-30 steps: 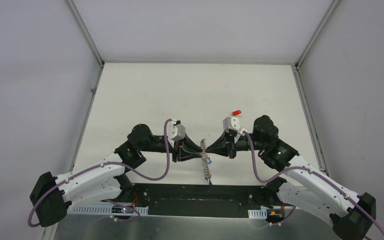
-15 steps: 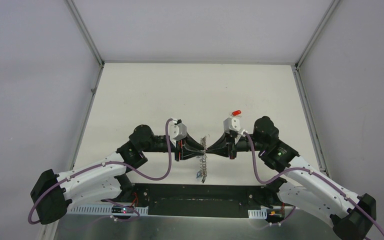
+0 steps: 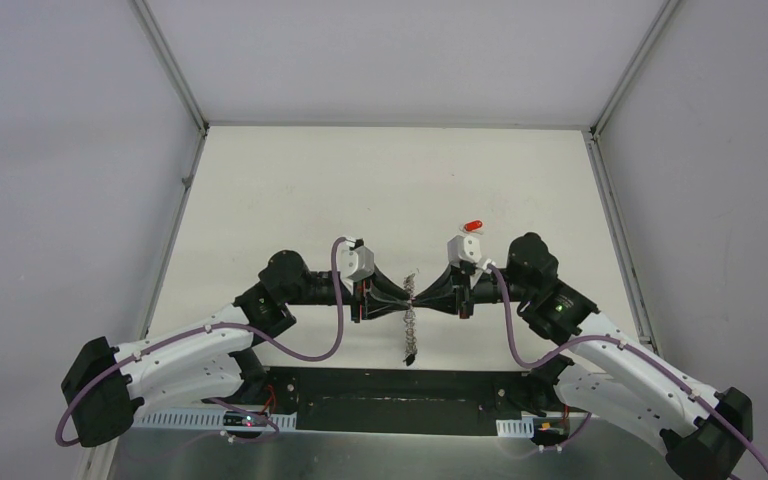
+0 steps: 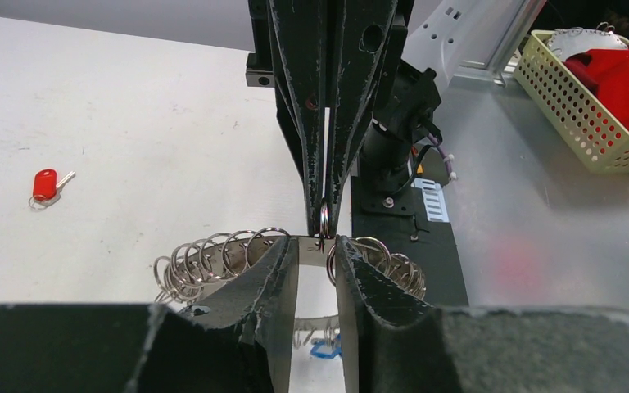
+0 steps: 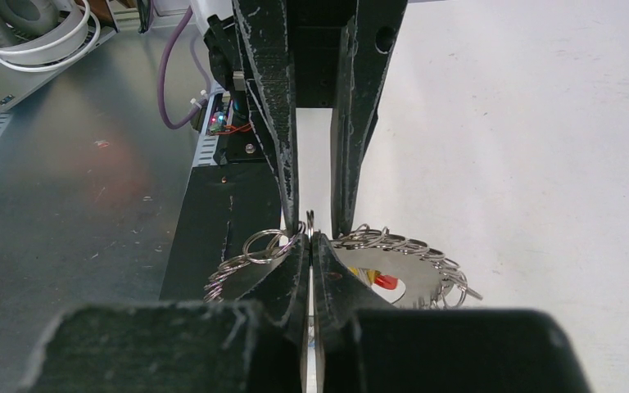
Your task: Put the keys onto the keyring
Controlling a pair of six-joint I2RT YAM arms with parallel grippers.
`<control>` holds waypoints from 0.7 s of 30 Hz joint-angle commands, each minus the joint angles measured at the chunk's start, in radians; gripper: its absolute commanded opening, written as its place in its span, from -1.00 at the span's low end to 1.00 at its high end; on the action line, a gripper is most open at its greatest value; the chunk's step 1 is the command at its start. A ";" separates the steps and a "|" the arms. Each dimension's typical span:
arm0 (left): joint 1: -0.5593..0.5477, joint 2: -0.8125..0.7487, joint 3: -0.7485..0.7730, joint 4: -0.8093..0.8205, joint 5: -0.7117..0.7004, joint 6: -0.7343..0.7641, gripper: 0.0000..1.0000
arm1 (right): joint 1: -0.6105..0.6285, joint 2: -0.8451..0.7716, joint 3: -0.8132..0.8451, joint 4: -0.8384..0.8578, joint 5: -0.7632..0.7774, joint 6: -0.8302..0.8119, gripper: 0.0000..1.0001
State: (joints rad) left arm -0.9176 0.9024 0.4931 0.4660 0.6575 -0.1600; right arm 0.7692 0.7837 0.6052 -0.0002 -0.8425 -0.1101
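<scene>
The keyring point(image 3: 411, 335) hangs edge-on between both grippers above the near table. My left gripper point(image 4: 318, 244) is part open at its flat grey rim point(image 4: 213, 258), with wire loops fanned out on either side of the fingers. My right gripper point(image 5: 310, 239) is shut on one small wire loop point(image 4: 325, 221) at the rim's top edge, tip to tip with the left gripper point(image 3: 400, 297). A blue tag point(image 4: 325, 348) dangles under the ring. A red tag point(image 5: 386, 282) shows at the ring's hole. A loose red-tagged key point(image 3: 474, 226) lies on the table behind the right wrist.
The black base plate point(image 3: 400, 400) and metal strip lie just below the hanging ring. A yellow perforated basket point(image 4: 598, 90) with red contents stands off the table on the metal surface. Angled frame rails point(image 3: 175, 75) border the white table.
My right gripper has kept its grip, and both grippers have stayed nearly in place. The hanging part of the keyring swung left, then back to hang straight down.
</scene>
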 commanded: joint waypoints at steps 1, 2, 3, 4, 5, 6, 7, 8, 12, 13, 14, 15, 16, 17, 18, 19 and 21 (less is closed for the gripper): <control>-0.012 -0.018 0.029 0.063 -0.026 0.012 -0.55 | -0.001 -0.030 0.004 0.078 -0.024 0.005 -1.00; -0.011 -0.022 0.029 0.063 -0.027 0.015 -0.59 | 0.000 -0.030 0.004 0.078 -0.024 0.005 -1.00; -0.011 -0.024 0.028 0.062 -0.027 0.014 -0.64 | -0.001 -0.031 0.003 0.078 -0.024 0.007 -1.00; -0.010 -0.026 0.028 0.061 -0.027 0.015 -0.67 | -0.001 -0.031 0.004 0.078 -0.024 0.007 -1.00; -0.011 -0.028 0.028 0.059 -0.028 0.014 -0.70 | -0.001 -0.031 0.003 0.078 -0.024 0.008 -1.00; -0.011 -0.027 0.028 0.059 -0.027 0.013 -0.77 | -0.001 -0.029 0.004 0.078 -0.025 0.008 -1.00; -0.011 -0.026 0.028 0.059 -0.027 0.011 -0.82 | -0.001 -0.027 0.004 0.078 -0.026 0.009 -1.00; -0.012 -0.025 0.028 0.059 -0.027 0.010 -0.83 | -0.001 -0.027 0.004 0.078 -0.027 0.009 -1.00; -0.013 -0.022 0.031 0.056 -0.033 0.008 -0.72 | -0.001 -0.029 0.005 0.078 -0.027 0.012 -1.00; -0.014 -0.021 0.032 0.050 -0.038 0.008 -0.62 | -0.001 -0.028 0.007 0.078 -0.027 0.013 -1.00; -0.015 -0.018 0.035 0.042 -0.043 0.007 -0.57 | -0.001 -0.028 0.005 0.078 -0.027 0.014 -1.00; -0.016 -0.016 0.038 0.033 -0.048 0.008 -0.54 | -0.001 -0.028 0.008 0.078 -0.029 0.016 -1.00; -0.019 -0.012 0.041 0.028 -0.051 0.008 -0.53 | -0.002 -0.028 0.008 0.078 -0.029 0.017 -1.00; -0.020 -0.007 0.042 0.027 -0.056 0.006 -0.53 | -0.002 -0.027 0.008 0.078 -0.029 0.017 -1.00; -0.023 -0.003 0.042 0.030 -0.063 0.001 -0.53 | -0.001 -0.026 0.006 0.078 -0.029 0.018 -1.00; -0.024 0.003 0.042 0.033 -0.063 -0.002 -0.54 | -0.001 -0.026 0.007 0.078 -0.029 0.019 -1.00; -0.027 0.017 0.046 0.036 -0.059 -0.004 -0.62 | -0.001 -0.026 0.005 0.078 -0.030 0.021 -1.00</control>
State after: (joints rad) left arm -0.9310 0.8997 0.4984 0.4694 0.6189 -0.1646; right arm 0.7689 0.7788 0.5941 0.0029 -0.8448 -0.0986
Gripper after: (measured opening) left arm 0.218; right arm 0.007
